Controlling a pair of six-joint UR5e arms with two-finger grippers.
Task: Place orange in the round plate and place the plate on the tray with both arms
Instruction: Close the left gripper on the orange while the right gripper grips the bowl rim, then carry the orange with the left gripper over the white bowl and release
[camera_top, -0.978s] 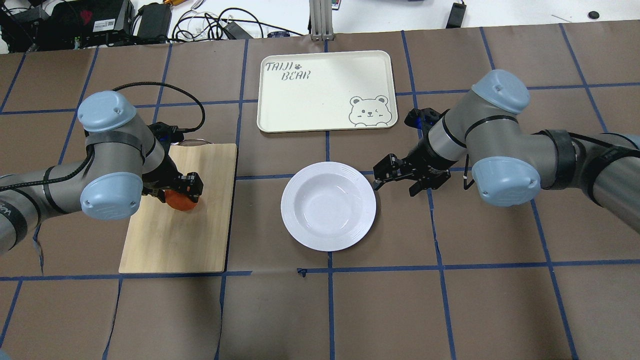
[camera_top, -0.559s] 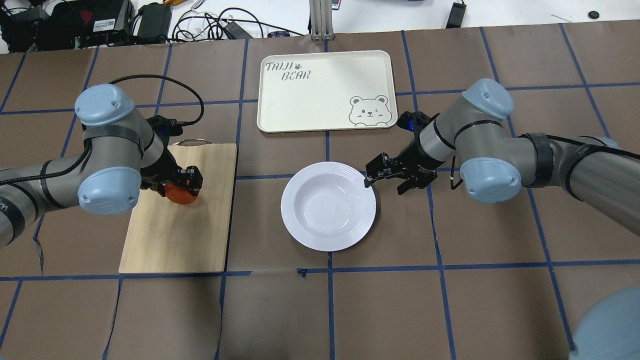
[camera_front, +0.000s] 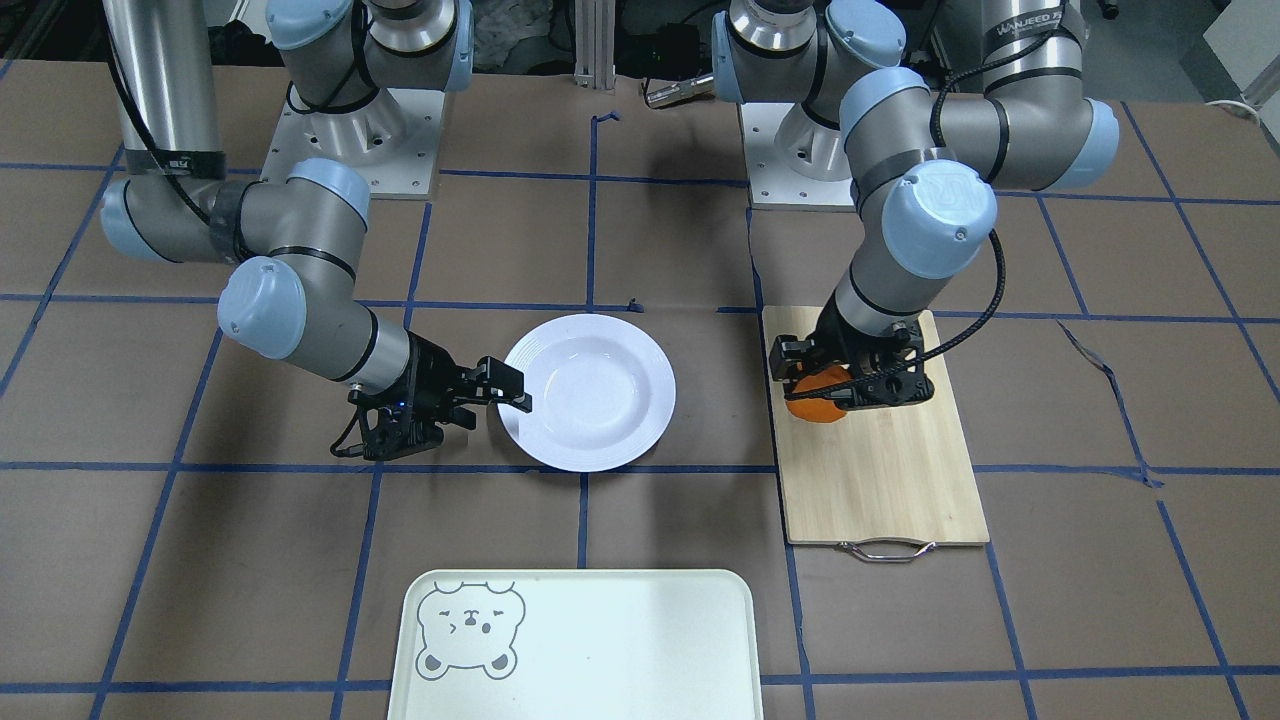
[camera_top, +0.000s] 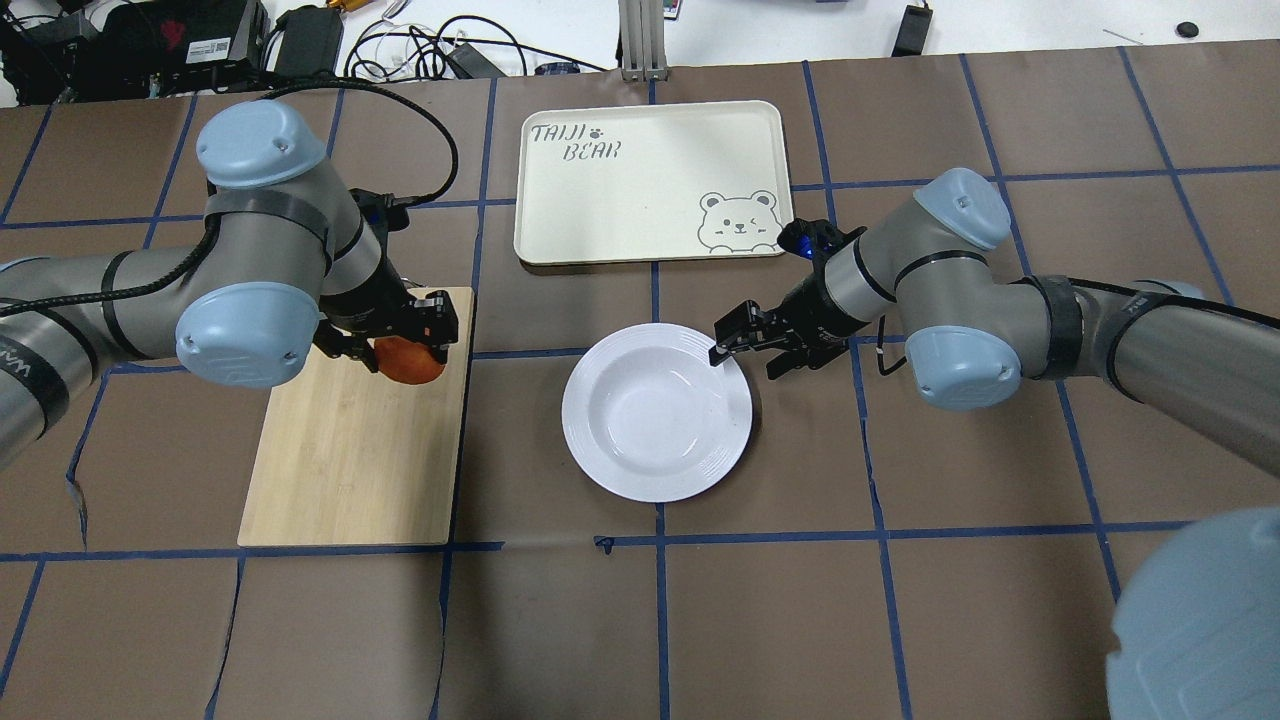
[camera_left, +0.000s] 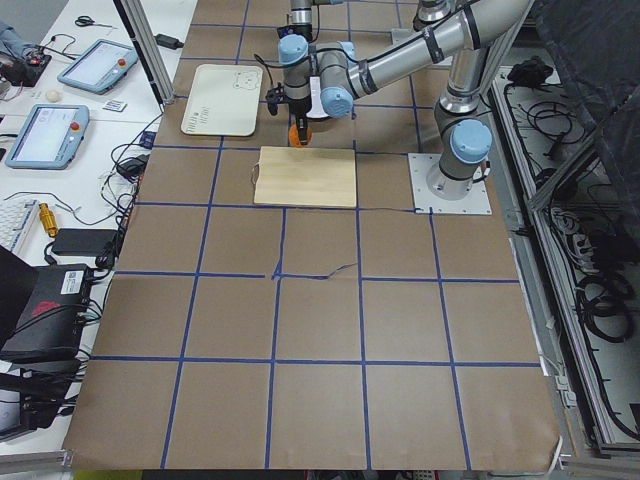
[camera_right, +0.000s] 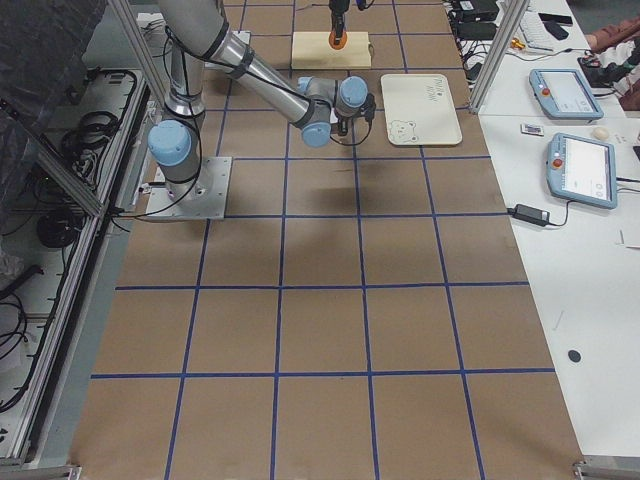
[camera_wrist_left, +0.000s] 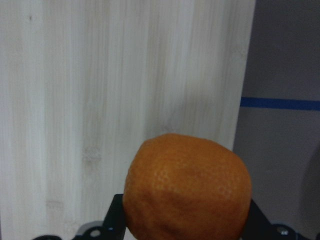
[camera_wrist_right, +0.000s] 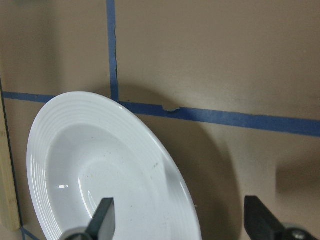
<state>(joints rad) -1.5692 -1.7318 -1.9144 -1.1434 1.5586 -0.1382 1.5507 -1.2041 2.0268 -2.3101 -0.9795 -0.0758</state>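
The orange (camera_top: 410, 362) is held well above the right side of the bamboo board, with my left gripper (camera_top: 405, 345) shut on it. In the left wrist view the orange (camera_wrist_left: 187, 187) sits between the black fingers with the board beneath. The white round plate (camera_top: 655, 420) lies on the brown table mat between the arms. My right gripper (camera_top: 745, 362) is open at the plate's right rim, one finger over the rim and one outside it. The plate (camera_wrist_right: 100, 170) edge runs between the fingers in the right wrist view. The cream tray (camera_top: 650, 180) lies beyond the plate.
The bamboo board (camera_top: 350, 460) lies left of the plate, its metal handle at the far end. Cables and electronics line the table's far edge. Blue tape lines grid the mat. The tray (camera_front: 600, 640) has nothing on it.
My left gripper has lifted the orange and carried it right, over the middle of the board's right side. My right gripper has moved left until it straddles the plate's rim.
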